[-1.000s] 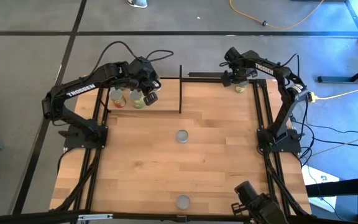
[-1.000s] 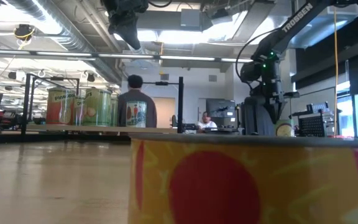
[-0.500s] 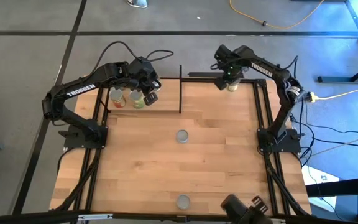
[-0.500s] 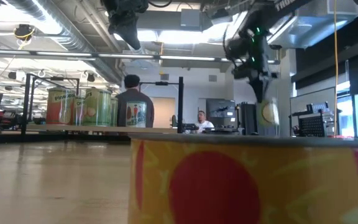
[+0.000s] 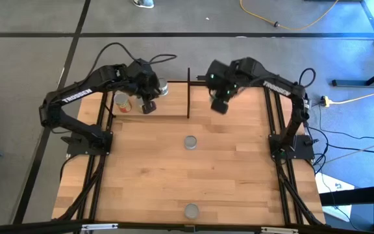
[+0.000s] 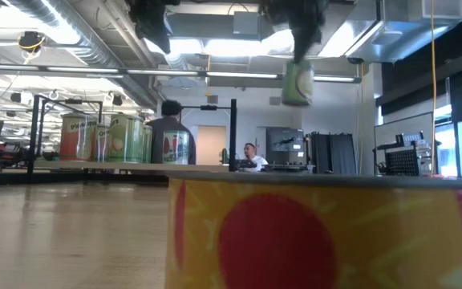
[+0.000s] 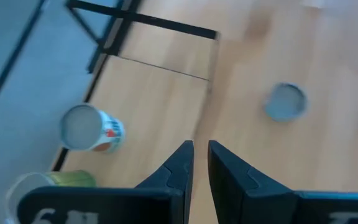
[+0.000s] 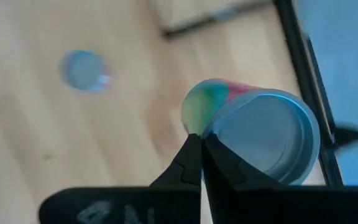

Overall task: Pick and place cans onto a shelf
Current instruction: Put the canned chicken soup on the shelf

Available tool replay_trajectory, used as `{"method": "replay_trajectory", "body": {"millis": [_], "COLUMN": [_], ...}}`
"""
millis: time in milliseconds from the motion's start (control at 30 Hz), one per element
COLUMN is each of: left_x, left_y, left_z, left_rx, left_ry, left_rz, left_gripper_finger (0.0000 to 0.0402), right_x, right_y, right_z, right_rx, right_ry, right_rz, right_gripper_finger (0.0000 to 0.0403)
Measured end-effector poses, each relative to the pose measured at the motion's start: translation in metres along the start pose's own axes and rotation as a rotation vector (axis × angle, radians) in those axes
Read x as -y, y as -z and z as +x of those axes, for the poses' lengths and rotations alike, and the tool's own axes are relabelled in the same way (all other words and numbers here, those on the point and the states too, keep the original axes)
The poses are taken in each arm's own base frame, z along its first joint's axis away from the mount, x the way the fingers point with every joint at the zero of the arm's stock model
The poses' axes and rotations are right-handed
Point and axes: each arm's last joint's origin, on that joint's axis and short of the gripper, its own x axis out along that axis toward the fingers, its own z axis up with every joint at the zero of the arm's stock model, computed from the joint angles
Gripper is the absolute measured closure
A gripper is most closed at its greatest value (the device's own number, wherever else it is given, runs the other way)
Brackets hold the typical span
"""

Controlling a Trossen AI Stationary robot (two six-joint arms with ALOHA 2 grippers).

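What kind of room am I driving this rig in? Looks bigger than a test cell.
Probably an open lab or workshop. The low view shows exposed ceiling ducts, a person seated at desks beyond the table, and the high view shows a cable trailing across bare floor.

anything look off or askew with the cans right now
One thing: the can in the right pincer hangs tilted, pinched only at its rim rather than around its body, high above the table. The cans on the shelf and table stand upright.

Even indoor light, bright ceiling glare in low view, blurred wrist views
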Motion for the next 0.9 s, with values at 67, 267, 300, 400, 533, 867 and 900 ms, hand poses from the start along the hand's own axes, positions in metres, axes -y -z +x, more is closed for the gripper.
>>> {"method": "replay_trajectory", "body": {"millis": [67,267,300,400,533,867,900], "left_x": [0.002,0.008,0.008,0.009,0.009,0.01,0.01], "left_y": [0.003,0.016,0.018,0.025,0.032,0.037,0.037], "left_z": [-0.007,-0.033,-0.037,-0.047,-0.059,-0.069,-0.069], "left_rx": [0.013,0.039,0.04,0.039,0.055,0.068,0.069], "left_ry": [0.062,0.199,0.199,0.199,0.196,0.194,0.194], "left_rz": [0.039,0.121,0.122,0.12,0.113,0.072,0.071], "left_gripper_finger": [0.0362,0.0362,0.0362,0.0362,0.0362,0.0362,0.0362], "right_x": [-0.024,-0.095,-0.106,-0.136,-0.169,-0.213,-0.215], "right_y": [-0.001,-0.003,-0.004,-0.01,-0.019,-0.035,-0.035], "right_z": [-0.01,-0.023,-0.024,-0.019,0.002,0.082,0.09], "right_rx": [0.048,0.22,0.256,0.347,0.373,0.208,0.181], "right_ry": [-0.02,-0.097,-0.112,-0.163,-0.207,-0.308,-0.31], "right_rz": [-0.079,-0.317,-0.338,-0.355,-0.326,-0.28,-0.271], "right_gripper_finger": [0.04,0.04,0.04,0.04,0.04,0.04,0.04]}}
